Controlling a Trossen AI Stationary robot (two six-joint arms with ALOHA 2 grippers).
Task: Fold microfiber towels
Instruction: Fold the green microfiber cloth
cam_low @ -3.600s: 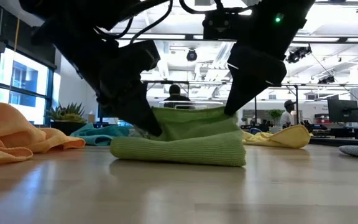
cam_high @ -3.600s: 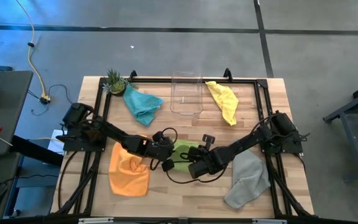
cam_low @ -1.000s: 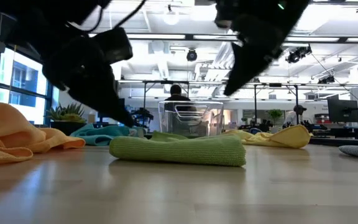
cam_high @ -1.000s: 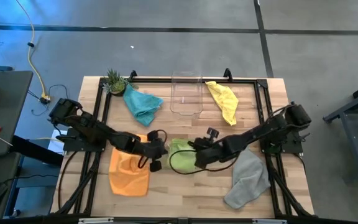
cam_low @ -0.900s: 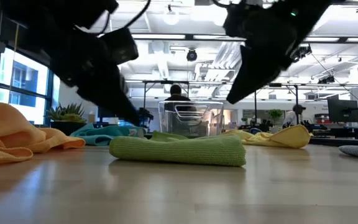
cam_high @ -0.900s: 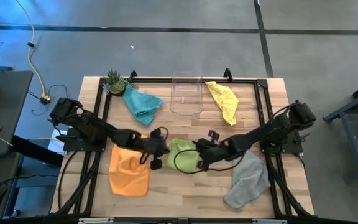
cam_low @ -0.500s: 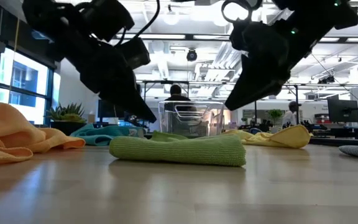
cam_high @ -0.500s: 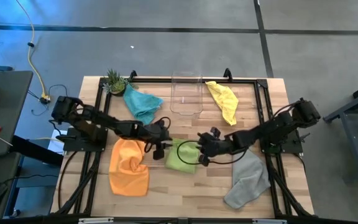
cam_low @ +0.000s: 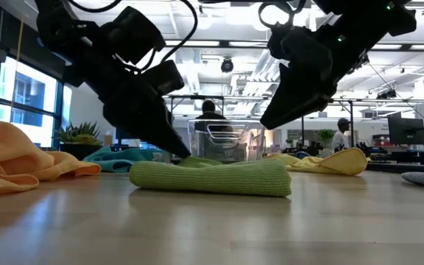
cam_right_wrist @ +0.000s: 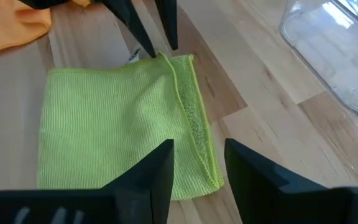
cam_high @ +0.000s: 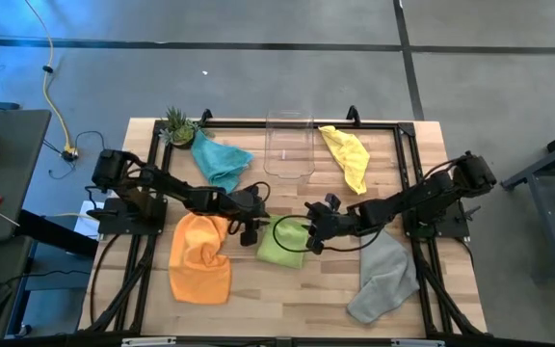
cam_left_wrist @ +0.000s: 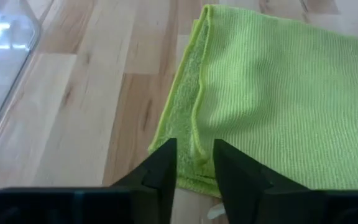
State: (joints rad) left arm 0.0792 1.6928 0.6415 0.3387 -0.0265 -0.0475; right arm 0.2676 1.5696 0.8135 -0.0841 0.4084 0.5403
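The lime green towel, a ribbed microfiber cloth with stitched hems, is seen folded into a flat rectangle at the middle of the wooden bench. It is flanked by the left end effector and the right end effector, both held just above its far edge with fingers apart and empty. The orange, teal, yellow and grey towels lie crumpled around it, and the clear plastic bin is seen empty.
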